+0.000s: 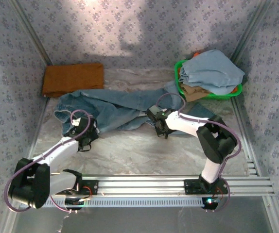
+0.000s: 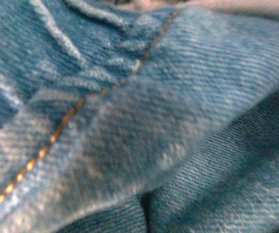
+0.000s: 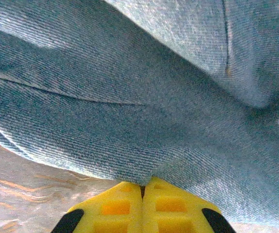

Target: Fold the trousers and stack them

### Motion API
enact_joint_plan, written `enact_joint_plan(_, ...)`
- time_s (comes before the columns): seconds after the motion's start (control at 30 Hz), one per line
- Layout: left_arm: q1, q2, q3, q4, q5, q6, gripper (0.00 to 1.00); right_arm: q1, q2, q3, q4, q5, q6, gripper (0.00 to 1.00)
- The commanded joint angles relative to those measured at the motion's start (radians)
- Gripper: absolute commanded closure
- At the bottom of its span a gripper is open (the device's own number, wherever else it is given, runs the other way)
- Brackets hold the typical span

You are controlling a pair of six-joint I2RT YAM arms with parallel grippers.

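Judging by how things lie, we are at the opening of the fold, with a grip taken and nothing yet doubled over. Across the counter (image 1: 130, 155) the trousers (image 1: 125, 104) sprawl unfolded and rumpled, running from the left-centre toward the back right. One end reaches close to the green basket (image 1: 179, 80) that holds a pale grey-blue garment (image 1: 212, 70). An orange-brown folded garment (image 1: 73, 80) lies at the back left, just beyond the denim, and looks to us like the place for stacking. Our left end effector (image 1: 83, 136) sits at the near edge of the trousers' left part with its jaws closed. Its wrist camera is pressed close to denim with an orange-stitched seam (image 2: 71, 114), and we cannot tell whether cloth is caught in its grip. Well apart from it, further right along that near edge, our right end effector (image 3: 142, 187) is closed too. Its yellow pads (image 3: 113, 206) meet on the lower edge of a denim fold, so we take it to be pinching the trousers. The next move, as we judge it, calls for both end effectors lifting together and carrying the near edge so the cloth draws flat before it is doubled.
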Motion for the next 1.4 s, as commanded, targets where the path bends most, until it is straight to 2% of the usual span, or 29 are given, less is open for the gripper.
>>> enact_joint_plan(0.0,0.009,-0.069,0.094,-0.031,-0.034,0.048,1.0,-0.011,-0.056,0.026,-0.074,0.092,-0.018,1.0)
enact_joint_plan(0.13,0.03,-0.2,0.175,-0.194,-0.068,0.035,1.0,-0.021,-0.183,0.022,-0.1,0.117,-0.038,1.0)
enact_joint_plan(0.27,0.105,-0.279,0.272,-0.355,-0.017,0.048,1.0,-0.036,-0.334,0.025,-0.143,0.077,-0.076,1.0)
enact_joint_plan(0.47,0.208,-0.322,0.351,-0.506,0.076,0.056,1.0,-0.04,-0.525,0.016,-0.258,0.045,-0.076,1.0)
enact_joint_plan(0.63,0.223,-0.399,0.321,-0.601,0.149,0.003,1.0,0.0,-0.65,-0.049,-0.318,-0.11,-0.063,1.0)
enact_joint_plan(0.7,0.223,-0.453,0.312,-0.642,0.164,-0.015,0.86,0.036,-0.7,-0.077,-0.334,-0.178,-0.044,1.0)
enact_joint_plan(0.73,0.225,-0.477,0.313,-0.655,0.169,-0.015,0.74,0.05,-0.719,-0.082,-0.346,-0.195,-0.036,1.0)
enact_joint_plan(0.77,0.225,-0.5,0.319,-0.671,0.177,-0.018,0.56,0.059,-0.737,-0.084,-0.361,-0.207,-0.026,0.95)
enact_joint_plan(0.8,0.225,-0.521,0.334,-0.685,0.184,-0.021,0.42,0.065,-0.753,-0.084,-0.374,-0.223,-0.024,0.82)
enact_joint_plan(0.87,0.225,-0.54,0.368,-0.694,0.206,-0.015,0.29,0.066,-0.788,-0.081,-0.383,-0.223,-0.014,0.52)
enact_joint_plan(0.9,0.227,-0.54,0.39,-0.7,0.208,-0.014,0.25,0.066,-0.801,-0.074,-0.389,-0.211,-0.002,0.43)
enact_joint_plan(1.03,0.225,-0.49,0.435,-0.669,0.251,-0.016,0.25,0.038,-0.8,-0.049,-0.405,-0.14,0.035,0.36)
enact_joint_plan(1.13,0.203,-0.425,0.39,-0.563,0.346,-0.056,0.3,-0.041,-0.783,-0.069,-0.414,-0.07,0.101,0.32)
enact_joint_plan(1.2,0.141,-0.38,0.35,-0.489,0.333,-0.091,0.31,-0.162,-0.783,-0.117,-0.421,-0.068,0.171,0.29)
enact_joint_plan(1.3,0.016,-0.299,0.287,-0.36,0.261,-0.132,0.29,-0.402,-0.82,-0.237,-0.349,-0.211,0.226,0.28)
enact_joint_plan(1.37,-0.005,-0.207,0.252,-0.271,0.268,-0.145,0.28,-0.569,-0.839,-0.326,-0.272,-0.291,0.233,0.24)
